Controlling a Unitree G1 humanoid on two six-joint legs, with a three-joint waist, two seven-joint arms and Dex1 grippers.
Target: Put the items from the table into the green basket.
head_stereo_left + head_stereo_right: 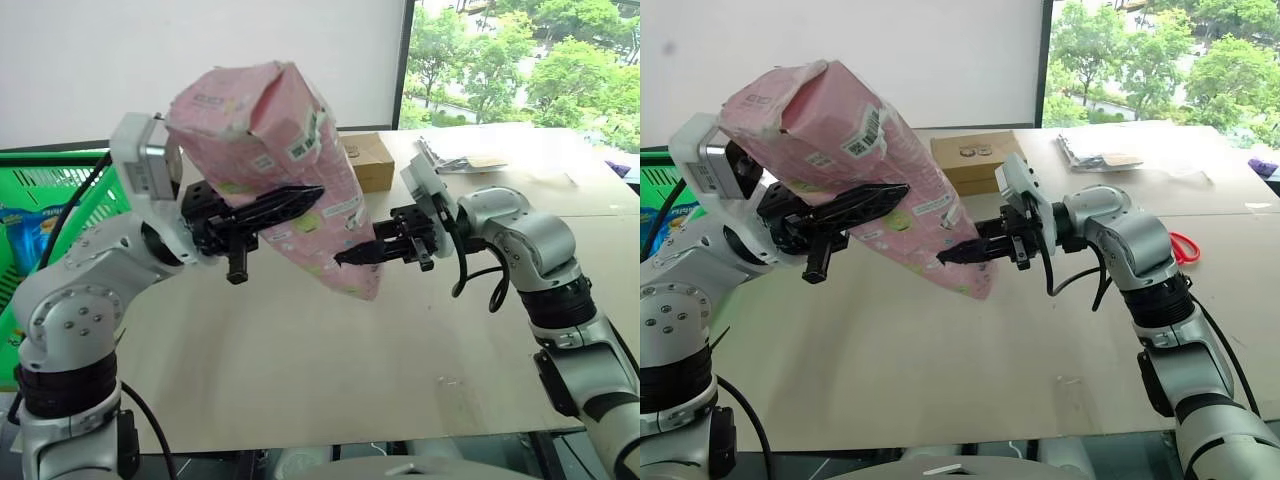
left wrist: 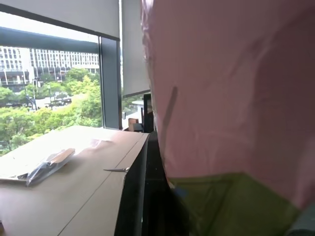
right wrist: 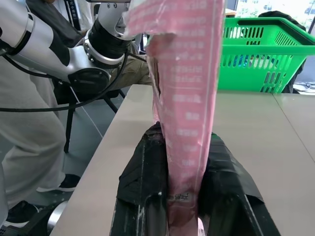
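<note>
Held aloft over the smooth beige table (image 1: 300,370): long pink pack (image 1: 275,150), crinkled glossy plastic wrap, tilted. Clamped at its lower end by right gripper (image 1: 352,256), pinched mid-body by left gripper (image 1: 300,197). Lattice-sided green basket (image 1: 40,180) at table's left edge.

Cardboard box (image 1: 972,160), plastic-wrapped papers (image 1: 1095,150), red scissors (image 1: 1183,247).

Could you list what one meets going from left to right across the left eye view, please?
Green basket → left gripper → pink pack, held up off the table → right gripper → cardboard box behind → clear-wrapped papers at the far right.
</note>
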